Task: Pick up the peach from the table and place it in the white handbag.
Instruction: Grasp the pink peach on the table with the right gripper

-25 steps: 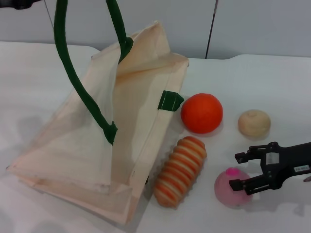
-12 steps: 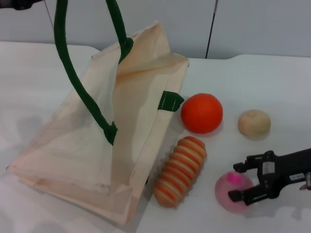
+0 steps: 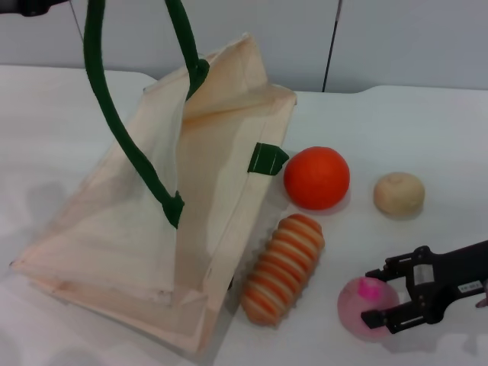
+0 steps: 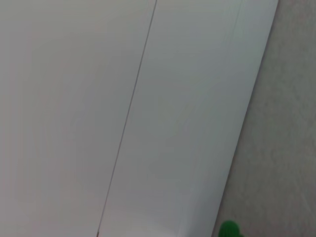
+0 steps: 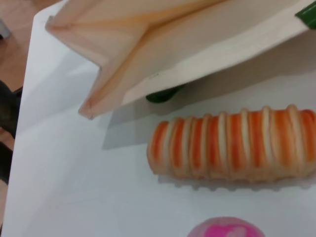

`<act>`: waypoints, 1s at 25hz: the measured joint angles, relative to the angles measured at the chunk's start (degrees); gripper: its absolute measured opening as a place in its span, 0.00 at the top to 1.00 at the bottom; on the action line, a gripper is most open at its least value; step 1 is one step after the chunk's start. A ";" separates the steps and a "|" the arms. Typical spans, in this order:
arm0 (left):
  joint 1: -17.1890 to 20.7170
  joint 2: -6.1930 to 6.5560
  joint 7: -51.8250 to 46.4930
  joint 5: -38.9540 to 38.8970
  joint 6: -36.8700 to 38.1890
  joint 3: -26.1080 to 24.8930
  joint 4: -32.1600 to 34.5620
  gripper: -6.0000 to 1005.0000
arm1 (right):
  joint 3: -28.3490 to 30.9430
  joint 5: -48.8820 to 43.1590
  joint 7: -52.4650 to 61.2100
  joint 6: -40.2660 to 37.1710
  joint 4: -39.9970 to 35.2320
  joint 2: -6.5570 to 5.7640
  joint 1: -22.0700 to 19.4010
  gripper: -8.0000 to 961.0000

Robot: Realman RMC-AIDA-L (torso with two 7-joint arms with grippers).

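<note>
Since the peach (image 3: 365, 306) lies near the worktop's (image 3: 427, 130) front right corner, the right hand (image 3: 373, 296) is by far the nearer, its 2 fingers set apart around the fruit, apparently not yet clamped. Being round, the peach has no long axis; its magenta spot faces up. The white handbag (image 3: 137, 229) is found leftward. Whether the left hand is apart or together cannot be told.
</note>
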 joint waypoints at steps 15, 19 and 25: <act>0.54 0.00 0.00 -1.37 0.00 0.00 0.01 0.88 | -0.52 -0.12 -2.96 0.42 -0.04 0.02 0.03 0.30; 0.54 -0.01 0.00 -1.40 0.00 0.00 0.08 0.88 | -0.52 -0.22 -2.97 0.35 -0.04 0.00 0.21 0.33; 0.44 -0.01 -0.20 -1.41 0.00 0.00 0.09 0.88 | -0.31 -0.03 -3.41 0.40 -0.09 -0.03 0.43 0.41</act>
